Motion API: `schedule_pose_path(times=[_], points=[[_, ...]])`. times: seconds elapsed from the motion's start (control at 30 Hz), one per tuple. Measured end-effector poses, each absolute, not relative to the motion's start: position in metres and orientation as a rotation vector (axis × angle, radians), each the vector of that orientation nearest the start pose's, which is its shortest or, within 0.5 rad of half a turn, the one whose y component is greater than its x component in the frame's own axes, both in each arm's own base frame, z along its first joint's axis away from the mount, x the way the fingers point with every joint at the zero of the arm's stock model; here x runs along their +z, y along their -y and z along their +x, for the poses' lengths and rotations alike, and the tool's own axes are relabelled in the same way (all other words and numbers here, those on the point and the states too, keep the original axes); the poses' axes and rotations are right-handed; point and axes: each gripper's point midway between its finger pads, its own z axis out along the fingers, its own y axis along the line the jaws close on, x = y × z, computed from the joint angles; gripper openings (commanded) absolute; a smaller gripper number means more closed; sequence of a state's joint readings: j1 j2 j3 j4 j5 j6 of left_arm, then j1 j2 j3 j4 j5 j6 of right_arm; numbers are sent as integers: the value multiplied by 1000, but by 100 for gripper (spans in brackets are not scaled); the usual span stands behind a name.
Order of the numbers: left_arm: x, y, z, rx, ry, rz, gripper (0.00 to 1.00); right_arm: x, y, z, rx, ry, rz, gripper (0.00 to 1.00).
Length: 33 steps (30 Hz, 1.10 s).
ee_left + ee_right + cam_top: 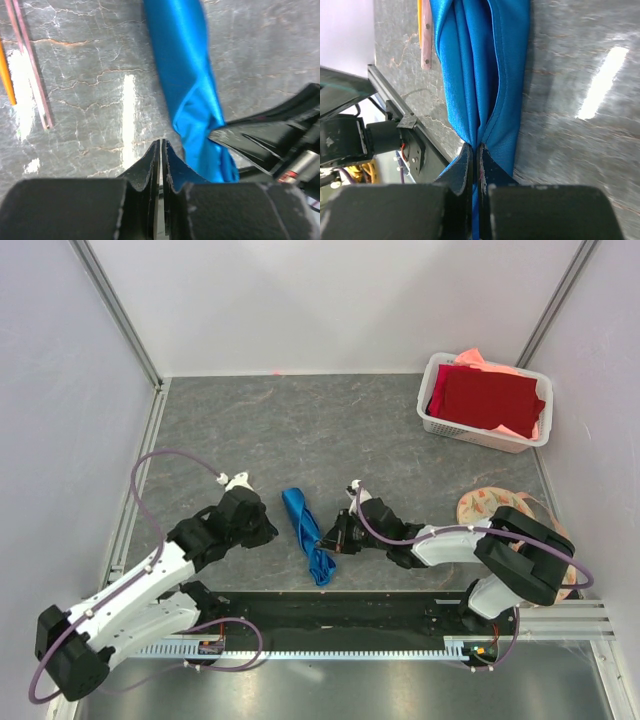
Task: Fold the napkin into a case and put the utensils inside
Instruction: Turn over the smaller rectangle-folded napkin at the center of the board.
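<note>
Napkin: bright blue, gathered into a narrow, creased strip, not laid flat. It lies on the table close to the near edge, about midway between the left and right edges, running away from the arms at a slight slant.

Right gripper: jaws together, pinching a fold of the napkin about midway along the strip.

Left gripper: just left of the strip, jaws drawn almost together with only a thin slit and nothing seen between them. Blue cloth shows beside one finger; contact cannot be confirmed.

Utensils: thin orange and pinkish sticks flat on the table left of the napkin, outside it.

Far right corner: white basket holding a dark red cloth over a salmon-pink cloth. A floral mat lies near the right edge, partly under the right arm.
</note>
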<state>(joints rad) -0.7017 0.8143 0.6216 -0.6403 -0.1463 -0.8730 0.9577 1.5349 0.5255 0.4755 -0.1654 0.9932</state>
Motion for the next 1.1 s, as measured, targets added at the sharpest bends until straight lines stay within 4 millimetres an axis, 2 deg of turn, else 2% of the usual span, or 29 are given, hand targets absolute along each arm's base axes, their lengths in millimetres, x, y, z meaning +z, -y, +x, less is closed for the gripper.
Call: schedule_pose_path(times=[0.13,0.2,0.3,0.33,0.43,0.53,0.67,0.77,0.9,0.97,1.1], points=[[97,172,187,-535,-2501,-261,8,57,-340,173,1290,-2385,-25,11],[87,181,191,-535,-2541,-245,7,52,-330,175,1298,-2391,-5,13],[73,195,198,-541,-2594,-219,5,44,-314,181,1287,-2413,27,29],[70,201,201,-551,-2607,-209,5,41,-309,183,1281,-2421,34,41],[71,222,213,-613,-2618,-185,5,30,-285,190,1188,-2478,46,58],[79,239,223,-684,-2593,-167,5,38,-264,196,1036,-2505,12,66],[88,257,233,-766,-2571,-142,5,77,-255,214,861,-2469,-86,64],[91,270,240,-808,-2576,-121,4,89,-258,212,819,-2456,-138,53],[83,279,251,-803,-2593,-122,4,78,-273,174,799,-2515,-266,37],[78,280,257,-786,-2604,-129,4,73,-280,157,821,-2531,-312,34],[62,281,277,-715,-2625,-146,3,51,-273,140,799,-2575,-299,28]])
